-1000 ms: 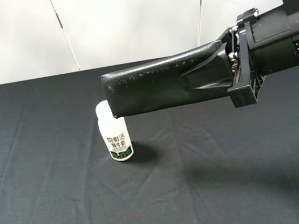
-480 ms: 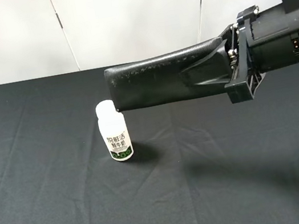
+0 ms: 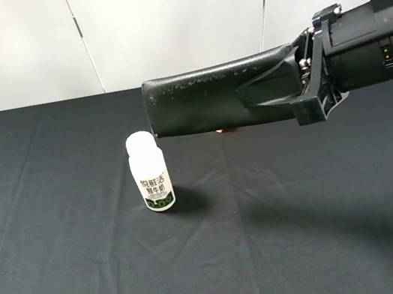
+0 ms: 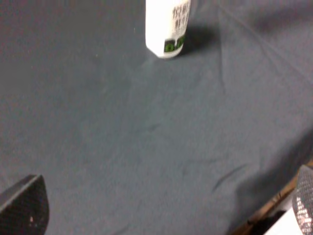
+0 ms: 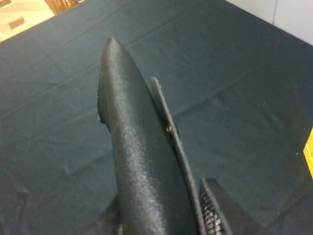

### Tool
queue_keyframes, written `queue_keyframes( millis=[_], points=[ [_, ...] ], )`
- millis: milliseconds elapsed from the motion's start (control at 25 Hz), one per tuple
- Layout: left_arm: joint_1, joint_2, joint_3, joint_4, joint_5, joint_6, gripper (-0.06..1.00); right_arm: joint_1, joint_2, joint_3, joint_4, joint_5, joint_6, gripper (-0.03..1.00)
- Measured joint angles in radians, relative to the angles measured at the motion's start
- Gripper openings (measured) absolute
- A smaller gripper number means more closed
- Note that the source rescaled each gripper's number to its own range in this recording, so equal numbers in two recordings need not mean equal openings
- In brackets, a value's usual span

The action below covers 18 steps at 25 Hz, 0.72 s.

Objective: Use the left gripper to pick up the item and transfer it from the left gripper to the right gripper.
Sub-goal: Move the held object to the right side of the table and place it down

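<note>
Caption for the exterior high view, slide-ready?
Right gripper holds the black case aloft over the black table; white bottle stands nearby.

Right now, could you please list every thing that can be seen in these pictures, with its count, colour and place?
soft case: one, matte black, in the air over the table, held at one end, lying about level.
bottle: one, white with green label, upright on the table, near the case's free end in the high view.
small coloured thing: one, orange-yellow sliver at the case's lower edge; too hidden to name.
table: one, covered with black cloth.
wall: white panels, behind the table.
right gripper: one, black, shut on the soft case, at the right.
left gripper: one, black fingers, open and empty, above the cloth; seen only in its wrist view.
</note>
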Motion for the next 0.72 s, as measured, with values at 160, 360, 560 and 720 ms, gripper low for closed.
queue_keyframes(
  millis=[160, 360, 560, 720],
  points=[
    [0.000, 0.000, 0.015, -0.004, -0.033, 0.000, 0.99, 0.000, 0.000, 0.000, -0.001, -0.003, 0.000, 0.00],
    [0.000, 0.000, 0.015, -0.007, -0.035, 0.000, 0.99, 0.000, 0.000, 0.000, -0.001, -0.003, 0.001, 0.00],
    [0.011, 0.000, 0.015, -0.007, -0.036, -0.001, 0.99, 0.000, 0.000, 0.000, -0.003, -0.007, 0.001, 0.00],
    [0.161, 0.000, 0.015, -0.008, -0.036, -0.001, 0.99, 0.000, 0.000, 0.000, -0.017, -0.008, 0.001, 0.00]
  ],
)
